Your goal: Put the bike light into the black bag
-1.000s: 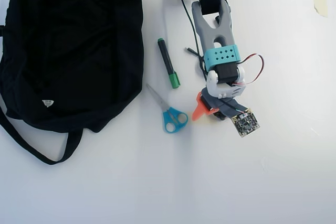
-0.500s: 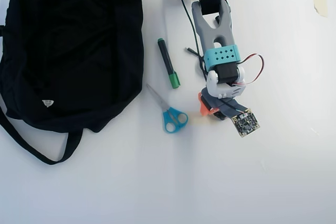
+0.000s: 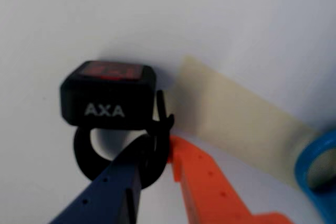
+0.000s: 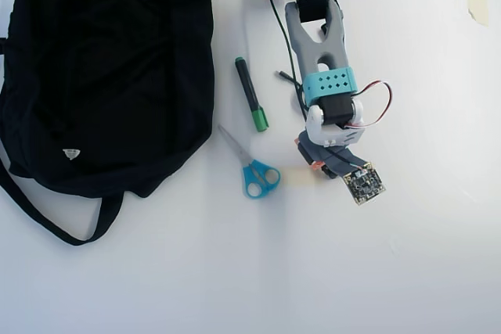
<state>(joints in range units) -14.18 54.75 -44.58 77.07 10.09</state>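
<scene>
In the wrist view the bike light (image 3: pixel 107 95) lies on the white table, a small black block with "AXA" in pale letters, a red lens on top and a round loop strap (image 3: pixel 85 156) below it. My gripper (image 3: pixel 159 149) is shut on the right side of that strap, pinched between the dark blue finger (image 3: pixel 115 187) and the orange finger (image 3: pixel 205 182). In the overhead view the gripper (image 4: pixel 314 163) sits under the wrist and hides the light. The black bag (image 4: pixel 102 68) fills the left side, well apart from the gripper.
Blue-handled scissors (image 4: pixel 254 171) and a black marker with a green cap (image 4: pixel 251 95) lie between the bag and the arm. A beige tape strip (image 3: pixel 236 114) is stuck to the table beside the light. The bag's strap (image 4: pixel 55 224) trails toward the front left.
The orange finger has swung in from its spread position and closed against the blue one, onto the light's strap. The arm itself has barely moved.
</scene>
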